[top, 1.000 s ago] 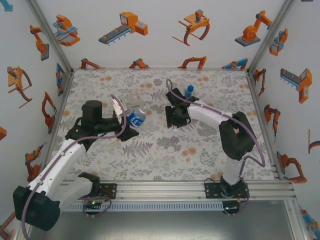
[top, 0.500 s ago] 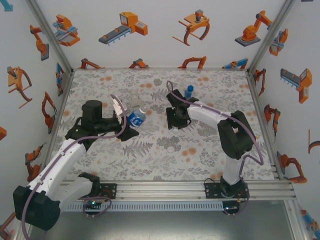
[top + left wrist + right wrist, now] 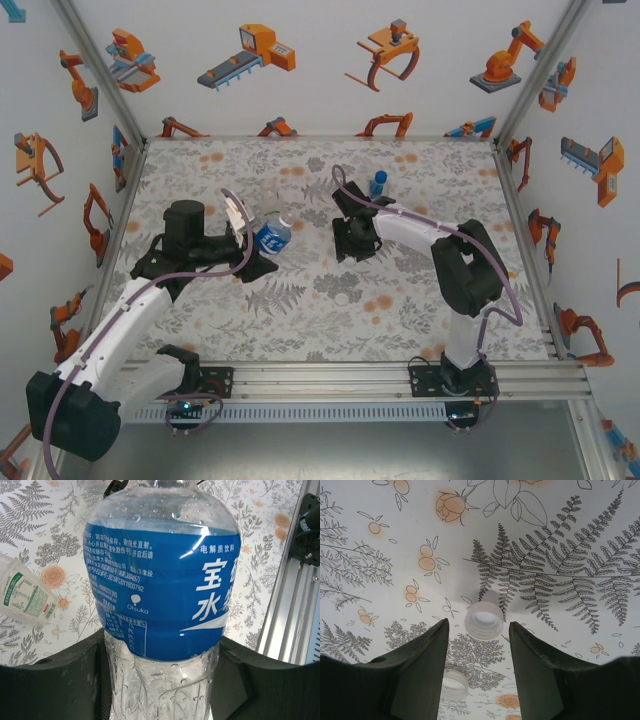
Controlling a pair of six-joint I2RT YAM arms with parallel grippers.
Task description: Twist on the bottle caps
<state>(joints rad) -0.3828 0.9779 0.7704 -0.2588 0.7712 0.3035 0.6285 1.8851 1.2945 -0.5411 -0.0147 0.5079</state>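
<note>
My left gripper (image 3: 160,680) is shut on the lower body of the blue-labelled water bottle (image 3: 162,585), which shows tilted in the top view (image 3: 272,237) with its neck uncapped. My right gripper (image 3: 479,625) is open and points down at the table. A white bottle cap (image 3: 484,620) lies open side up just beyond its fingertips, untouched. A second white cap (image 3: 454,684) lies partly behind the left finger (image 3: 417,675). In the top view the right gripper (image 3: 352,240) hovers mid-table. A short bottle with a blue cap (image 3: 377,184) stands behind it.
A clear bottle with a green and white label (image 3: 27,595) is just left of the held bottle, also faintly seen from above (image 3: 268,196). A small white cap (image 3: 343,298) lies on the flowered table (image 3: 420,320). Aluminium rail (image 3: 287,605) runs along the near edge.
The right arm has edged slightly to the left. The left arm and its bottle have stayed still.
</note>
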